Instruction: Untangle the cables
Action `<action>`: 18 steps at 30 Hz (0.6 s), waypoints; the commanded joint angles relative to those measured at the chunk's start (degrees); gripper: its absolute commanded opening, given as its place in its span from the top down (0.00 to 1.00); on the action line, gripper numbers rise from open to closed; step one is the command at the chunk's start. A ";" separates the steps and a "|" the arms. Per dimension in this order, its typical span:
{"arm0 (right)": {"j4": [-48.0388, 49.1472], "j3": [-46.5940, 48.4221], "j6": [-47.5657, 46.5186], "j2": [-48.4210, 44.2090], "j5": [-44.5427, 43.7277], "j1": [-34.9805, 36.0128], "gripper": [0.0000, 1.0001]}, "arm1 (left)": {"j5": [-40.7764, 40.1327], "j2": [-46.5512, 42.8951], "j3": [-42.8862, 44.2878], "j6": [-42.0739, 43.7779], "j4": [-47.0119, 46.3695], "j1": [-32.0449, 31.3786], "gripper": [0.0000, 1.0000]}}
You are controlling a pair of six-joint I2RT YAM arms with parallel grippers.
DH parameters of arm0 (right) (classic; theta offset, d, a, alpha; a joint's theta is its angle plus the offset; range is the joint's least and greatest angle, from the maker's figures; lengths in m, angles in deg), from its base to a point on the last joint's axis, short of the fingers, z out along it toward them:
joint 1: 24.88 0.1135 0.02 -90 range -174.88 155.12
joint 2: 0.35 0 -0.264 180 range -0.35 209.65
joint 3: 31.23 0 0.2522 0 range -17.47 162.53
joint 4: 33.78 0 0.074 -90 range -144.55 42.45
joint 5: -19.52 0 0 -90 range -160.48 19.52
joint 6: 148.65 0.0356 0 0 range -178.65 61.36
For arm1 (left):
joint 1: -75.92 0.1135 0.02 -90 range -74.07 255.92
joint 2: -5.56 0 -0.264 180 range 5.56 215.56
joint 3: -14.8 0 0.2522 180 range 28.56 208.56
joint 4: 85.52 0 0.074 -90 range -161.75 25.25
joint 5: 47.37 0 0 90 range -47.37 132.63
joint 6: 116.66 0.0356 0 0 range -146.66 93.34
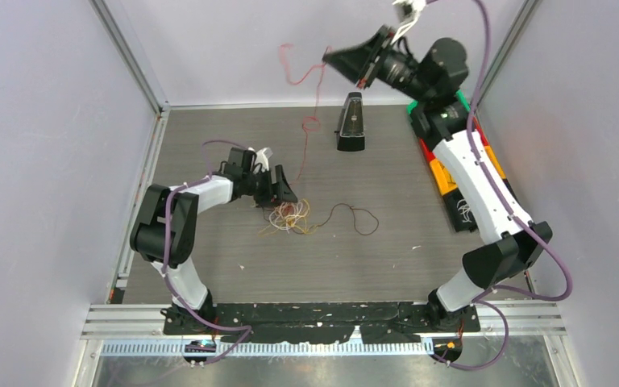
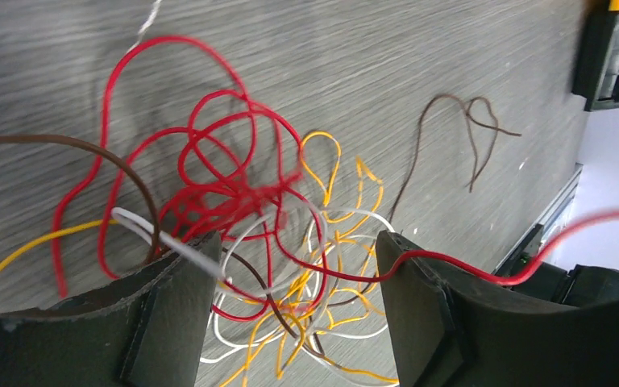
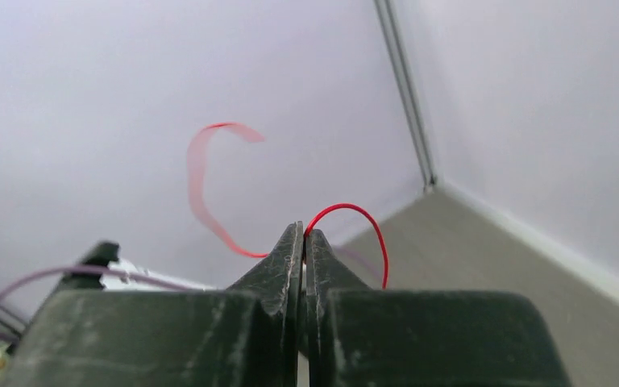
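A small tangle of red, yellow, orange, white and brown cables (image 1: 290,216) lies on the grey table. My left gripper (image 1: 286,193) is open just above it, and in the left wrist view (image 2: 298,274) the tangle (image 2: 290,266) sits between the spread fingers. My right gripper (image 1: 326,56) is raised high at the back and shut on a red cable (image 1: 313,122) that runs down to the tangle. The same red cable (image 2: 451,262) crosses my left gripper's right finger. The right wrist view shows the jaws (image 3: 304,230) pinching the red cable (image 3: 355,211). A dark brown cable (image 1: 356,216) lies loose to the right.
A black wedge-shaped object (image 1: 351,121) stands at the back centre. A yellow, black, red and green case (image 1: 451,173) lies along the right side under the right arm, and it also shows in the left wrist view (image 2: 616,48). White walls enclose the table.
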 commanded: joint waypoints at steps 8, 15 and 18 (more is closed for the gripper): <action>3.54 17.08 5.24 -2.68 -7.35 -3.14 0.94 | -5.75 -2.67 -2.34 6.04 8.65 3.90 0.23; -0.38 23.86 0.51 -2.64 -10.60 -3.83 0.95 | -6.58 -4.32 -4.86 7.82 9.97 6.08 0.18; -2.41 23.03 -1.86 -3.67 -10.46 -3.78 0.95 | -4.08 -5.54 -5.36 8.03 8.70 6.19 0.16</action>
